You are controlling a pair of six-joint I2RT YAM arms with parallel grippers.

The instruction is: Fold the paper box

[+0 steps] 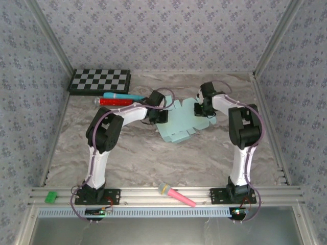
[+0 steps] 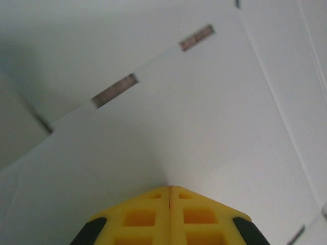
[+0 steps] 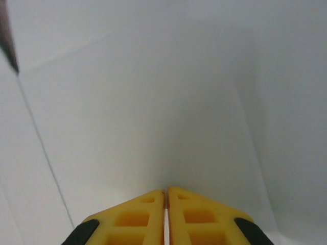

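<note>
Paper box (image 1: 180, 126) (image 2: 204, 132) (image 3: 153, 102): pale aqua die-cut sheet, not yet formed, lying mostly flat at mid-table on the marble-patterned table (image 1: 153, 163) between the two grippers; its scalloped flaps and tabs fan out toward the near side, while the far-right portion looks raised under the right arm.

Left gripper (image 1: 159, 118) (image 2: 169, 188) at the sheet's left edge; right gripper (image 1: 201, 110) (image 3: 166, 190) at its far-right edge. The opposed placement probably lets one arm steady the card while the other works a flap about a crease.

In the left wrist view the yellow fingertips (image 2: 148, 204) meet with no gap and press close to a panel, near a score line carrying two tab slots (image 2: 115, 90). In the right wrist view the fingertips (image 3: 191, 206) stand closed to a hairline, with a pale sliver between them; whether card is nipped there cannot be told.

Pose: left arm reaches forward and inward, elbow raised, forearm running right toward the sheet; right arm rises nearly straight from its base, then bends back inward and downward at the wrist, so both tools point at the card from opposite sides.

Bystanders, well apart from the work: checkerboard (image 1: 99, 81) at the far left; teal marker (image 1: 122, 96) and red tube (image 1: 115, 102) just beside the left forearm; pink toy microphone (image 1: 176, 195) on the near rail.
</note>
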